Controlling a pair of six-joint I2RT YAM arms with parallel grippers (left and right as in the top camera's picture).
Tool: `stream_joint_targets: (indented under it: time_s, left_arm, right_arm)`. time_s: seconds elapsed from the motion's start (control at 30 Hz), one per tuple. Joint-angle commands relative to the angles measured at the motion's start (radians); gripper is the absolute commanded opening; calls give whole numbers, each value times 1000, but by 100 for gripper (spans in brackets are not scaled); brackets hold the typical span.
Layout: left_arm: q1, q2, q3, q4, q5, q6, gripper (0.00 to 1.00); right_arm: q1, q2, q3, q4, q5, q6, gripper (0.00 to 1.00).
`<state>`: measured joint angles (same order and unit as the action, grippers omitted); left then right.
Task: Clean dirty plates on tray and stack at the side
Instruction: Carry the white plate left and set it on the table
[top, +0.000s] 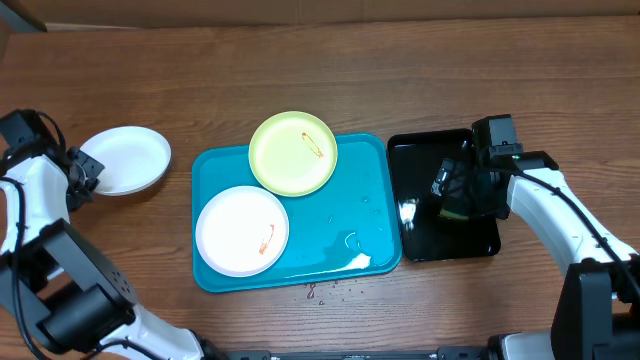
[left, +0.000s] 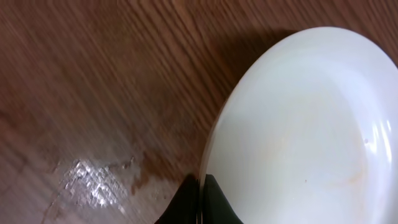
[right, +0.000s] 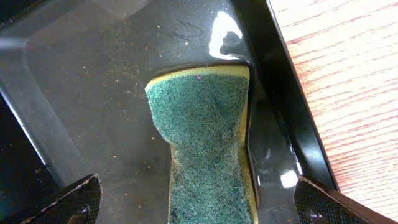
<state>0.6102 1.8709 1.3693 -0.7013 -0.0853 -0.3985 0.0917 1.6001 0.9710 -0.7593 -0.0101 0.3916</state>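
The turquoise tray (top: 360, 215) holds a pale yellow-green plate (top: 292, 152) with an orange smear at its back edge and a white plate (top: 241, 230) with a red smear on its right side. A third white plate (top: 125, 159) lies on the table left of the tray. My left gripper (top: 88, 172) is shut on that plate's rim (left: 202, 186); the plate (left: 298, 130) fills most of the right half of the left wrist view. My right gripper (top: 455, 190) is open over the black tray, its fingers either side of a green-and-yellow sponge (right: 205, 143) lying in the tray.
The glossy black tray (top: 440, 240) stands right of the turquoise tray and looks wet inside (right: 93, 81). Water and a white smear (top: 358, 262) lie on the turquoise tray's front right. Small red specks (top: 320, 290) dot the wooden table in front.
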Motion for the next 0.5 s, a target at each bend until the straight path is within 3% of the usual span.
stream_joint_targets:
  time_s: [0.0, 0.13, 0.2, 0.27, 0.3, 0.37, 0.47]
  left_arm:
    - [4, 55, 1, 28, 4, 52, 4]
    - [4, 85, 1, 32, 3, 56, 5]
    - [5, 87, 1, 26, 5, 73, 27]
    - [5, 78, 11, -1, 20, 109, 72]
    - [5, 73, 27, -27, 40, 118, 85]
    - [5, 53, 89, -108, 100, 118, 92]
    - [1, 9, 207, -230, 208, 146, 92]
  right_arm:
    - [-3, -2, -4, 3, 13, 0, 100]
    - [-3, -2, -4, 3, 13, 0, 100]
    - [-3, -2, -4, 3, 13, 0, 100]
    - [-3, -2, -4, 3, 13, 0, 100]
    - [-3, -2, -4, 3, 13, 0, 100]
    - [-3, -2, -4, 3, 13, 0, 100]
    - [-3, -2, -4, 3, 13, 0, 100]
